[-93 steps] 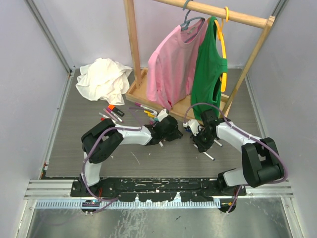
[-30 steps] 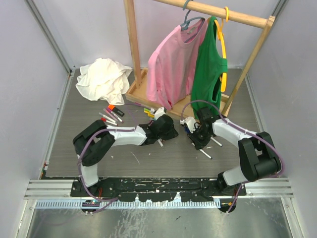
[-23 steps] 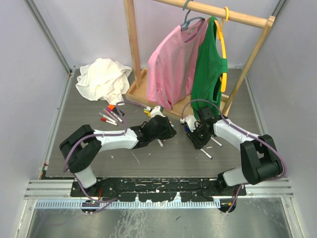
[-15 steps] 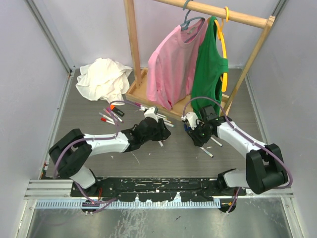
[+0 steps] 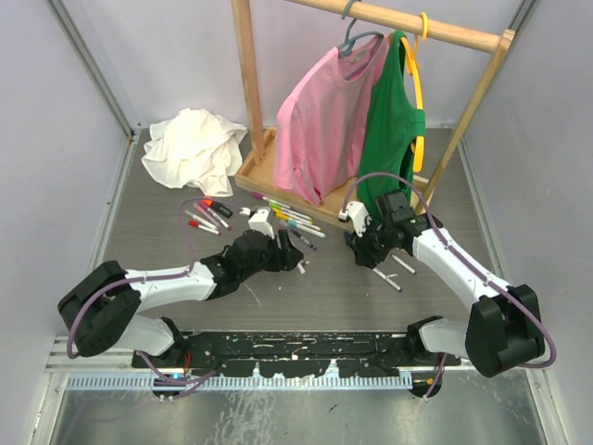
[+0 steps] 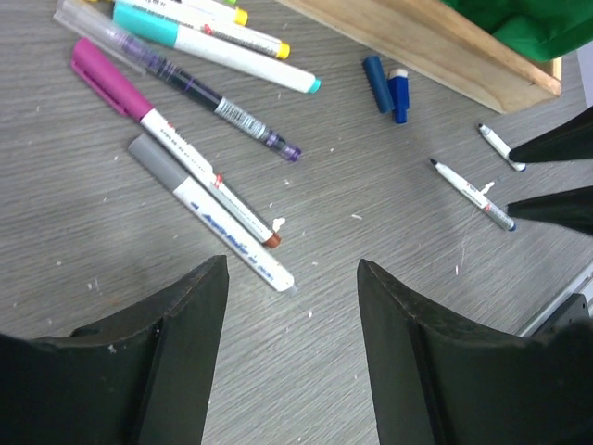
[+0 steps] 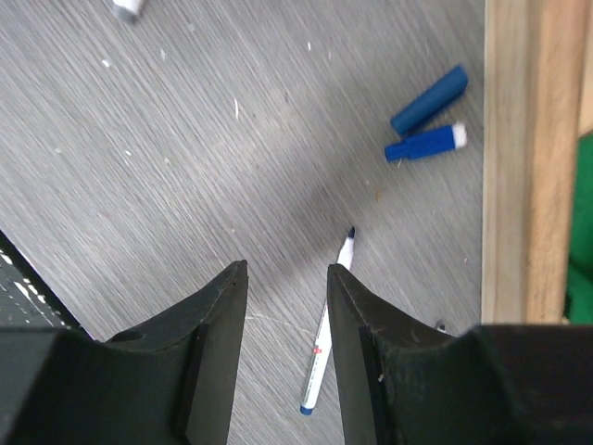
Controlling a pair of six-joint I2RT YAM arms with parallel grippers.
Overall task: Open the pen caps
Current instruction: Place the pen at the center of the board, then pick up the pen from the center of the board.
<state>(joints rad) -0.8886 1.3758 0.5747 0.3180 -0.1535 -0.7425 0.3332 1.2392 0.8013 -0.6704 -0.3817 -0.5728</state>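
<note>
**Item 1, left gripper (image 6: 292,269).** I am seeing the jaws standing moderately apart with nothing between them. The gripper is hanging over the table (image 6: 320,389), just above the barrel end of the grey-capped pen (image 6: 208,211).

**Item 2, right gripper (image 7: 285,271).** I am seeing this one parted more narrowly and also empty. It is hovering over bare table, with an uncapped pen (image 7: 321,348) lying just off one finger.

**Item 3, capped stock.** The grey-capped pen is lying almost against the magenta-capped pen (image 6: 107,79), and the two are running nearly parallel.
- Risk: I am expecting a descent here to pinch both barrels, or to roll one pen away, because round barrels slip sideways under closing fingers.

**Item 4, loose blue caps (image 7: 426,100).** Two are resting near the rack base (image 7: 519,158).
- Risk: a sweeping finger is likely to knock them against the wood, where retrieving them gets awkward.

**Item 5, uncapped pen.** Its tip is pointing towards the blue caps.
- Risk: a careless nudge is likely to drag ink across the table.

**Item 6, clearance.** The right fingers are showing at the edge of the left wrist view, so the two arms are working close together.
- Risk: I am judging a collision possible if both arms reach for the middle at once.
</note>
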